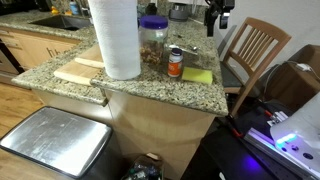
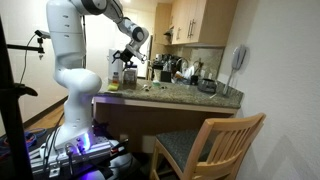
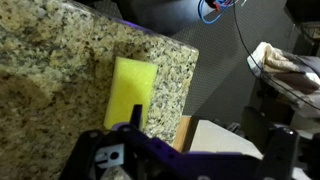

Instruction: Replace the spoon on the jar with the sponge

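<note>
The gripper [image 3: 128,140] hangs above the sponge [image 3: 132,88], which lies flat near the granite table's [image 3: 50,70] edge; its jaws are fully apart. Only an exterior view shows the jar [image 1: 153,45] farther back.

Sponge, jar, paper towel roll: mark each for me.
sponge [image 3: 132,90], wrist view, middle of the yellow face.
jar [image 1: 153,47], in an exterior view, middle of its clear wall.
paper towel roll [image 1: 115,40], in an exterior view, white side.

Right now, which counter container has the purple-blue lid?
The large clear jar beside the paper towel roll; the small orange bottle has a white cap.
</note>
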Controlling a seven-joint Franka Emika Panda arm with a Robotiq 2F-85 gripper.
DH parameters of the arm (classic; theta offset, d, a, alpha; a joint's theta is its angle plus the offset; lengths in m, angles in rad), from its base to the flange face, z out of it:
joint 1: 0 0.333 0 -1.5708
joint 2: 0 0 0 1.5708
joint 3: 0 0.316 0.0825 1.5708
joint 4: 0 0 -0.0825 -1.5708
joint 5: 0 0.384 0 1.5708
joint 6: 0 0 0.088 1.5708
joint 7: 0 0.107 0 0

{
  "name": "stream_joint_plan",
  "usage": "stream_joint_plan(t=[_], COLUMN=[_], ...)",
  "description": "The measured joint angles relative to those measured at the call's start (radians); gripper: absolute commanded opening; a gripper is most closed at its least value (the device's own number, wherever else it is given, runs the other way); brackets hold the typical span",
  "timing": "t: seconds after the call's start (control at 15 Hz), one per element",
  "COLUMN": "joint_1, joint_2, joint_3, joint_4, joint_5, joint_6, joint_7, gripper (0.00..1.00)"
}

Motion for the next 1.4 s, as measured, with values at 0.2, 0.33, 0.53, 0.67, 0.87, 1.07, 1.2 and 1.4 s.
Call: stream_joint_plan(t=[0.2, 0.33, 0.53, 0.67, 0.87, 1.07, 1.2, 1.4], joint_1=[0.020, 0.042, 0.065, 0.065, 0.065, 0.073, 0.085, 0.106], joint_2=[-0.035, -0.054, -0.073, -0.082, -0.079, -0.037, -0.009, 0.007], joint_3=[0.044, 0.080, 0.108, 0.108, 0.107, 0.108, 0.113, 0.130], joint_4=[-0.078, -0.148, -0.217, -0.224, -0.225, -0.236, -0.247, -0.270], joint_5=[-0.069, -0.115, -0.137, -0.138, -0.137, -0.120, -0.116, -0.122], joint_6=[0.081, 0.201, 0.339, 0.347, 0.348, 0.400, 0.462, 0.551], joint_7=[0.018, 0.062, 0.118, 0.119, 0.122, 0.131, 0.147, 0.185], gripper=[1.00, 1.00, 1.00, 1.00, 1.00, 1.00, 1.00, 1.00])
